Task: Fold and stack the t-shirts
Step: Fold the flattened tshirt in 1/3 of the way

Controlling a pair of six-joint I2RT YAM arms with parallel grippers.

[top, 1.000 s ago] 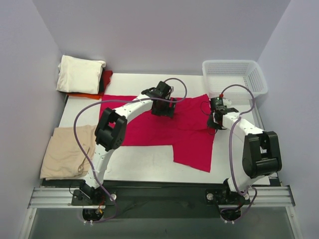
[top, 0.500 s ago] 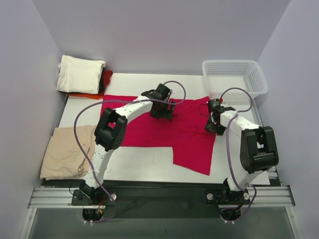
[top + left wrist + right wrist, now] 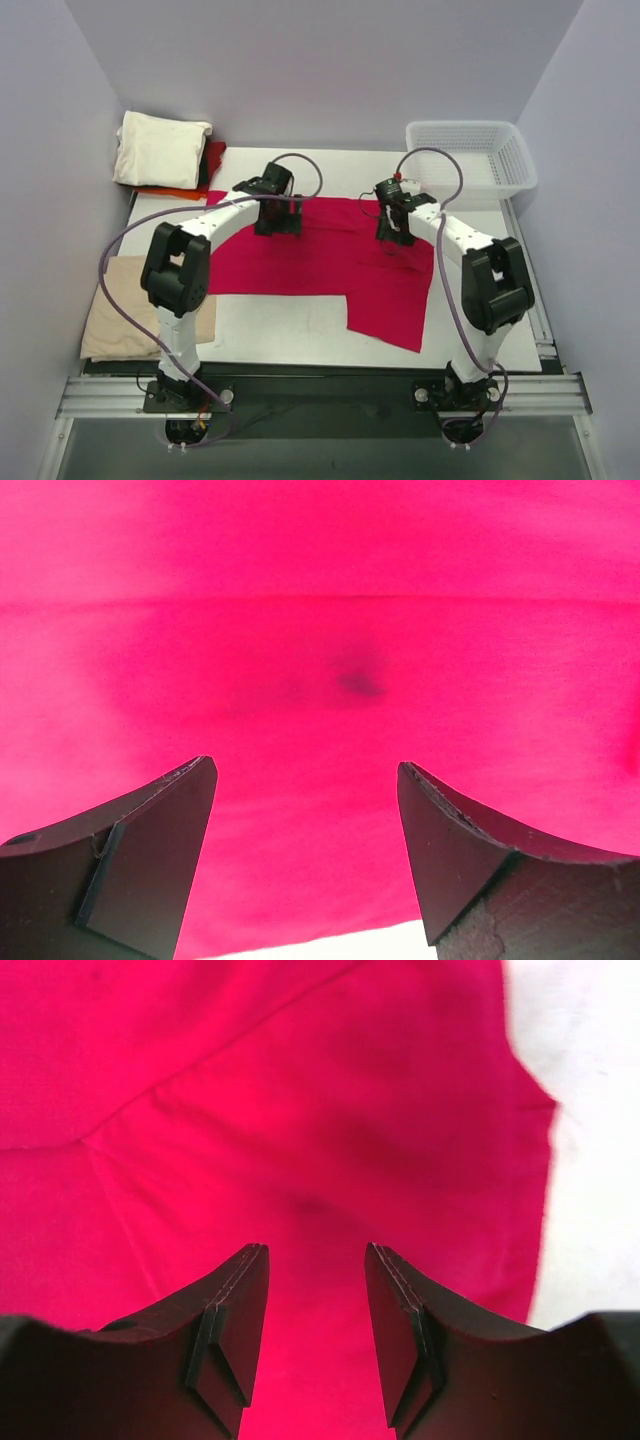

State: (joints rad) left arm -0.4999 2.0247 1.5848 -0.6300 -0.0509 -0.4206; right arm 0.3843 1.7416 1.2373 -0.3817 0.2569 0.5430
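Observation:
The crimson-red t-shirt [image 3: 320,262] lies spread flat on the white table [image 3: 290,325], with one flap reaching toward the front right. My left gripper [image 3: 278,216] hangs open over its back-left part; in the left wrist view the red cloth [image 3: 330,630] fills the frame and nothing sits between the open left gripper [image 3: 305,765] jaws. My right gripper [image 3: 393,232] stands open over the shirt's back-right part, near a seam on the red cloth [image 3: 300,1080], and the right gripper [image 3: 315,1250] holds nothing. A folded cream-white t-shirt [image 3: 160,148] tops an orange-red one [image 3: 170,190] at the back left. A tan-beige t-shirt [image 3: 135,305] lies at the left.
A white lattice basket [image 3: 470,152] stands at the back right corner. Bare table [image 3: 590,1160] shows just right of the shirt's edge in the right wrist view. Grey walls close in the table on three sides.
The right gripper went from shut to open and moved left from the shirt's right edge onto the cloth. The left gripper slid left along the shirt's back edge.

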